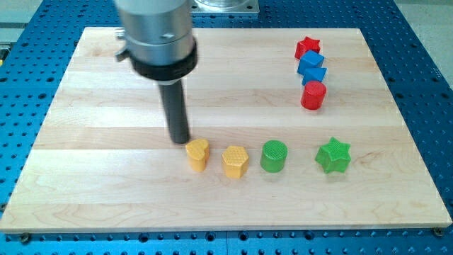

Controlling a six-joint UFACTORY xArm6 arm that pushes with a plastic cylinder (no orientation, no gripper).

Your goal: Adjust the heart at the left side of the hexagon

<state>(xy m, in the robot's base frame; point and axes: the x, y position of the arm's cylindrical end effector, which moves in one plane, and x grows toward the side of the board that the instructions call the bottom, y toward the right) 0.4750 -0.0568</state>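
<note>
Wooden board [92, 191] is seen laid over a blue perforated table [21, 92], with the arm's metal housing [157, 35] looming at eleven o'clock of the scene. From it a dark rod is lowered, and my tip [180, 140] is set down just beside the yellow heart [197, 154], at the heart's ten o'clock; whether contact is made cannot be told. No jaws are carried by the tool, so nothing is spread, pressed or pinched: only a bare rod end is presented. The heart is placed at nine o'clock of the yellow hexagon [235, 161], close but apart. At the hexagon's three o'clock a green cylinder [274, 156] and then a green star [333, 156] are lined up. At one o'clock of the board a red star [308, 47], two blue blocks [312, 67] and a red cylinder [313, 95] are clustered. The fine-adjustment step is judged to be in hand. A short, gentle nudge toward four o'clock is likely called for next, without the hexagon being disturbed.
</note>
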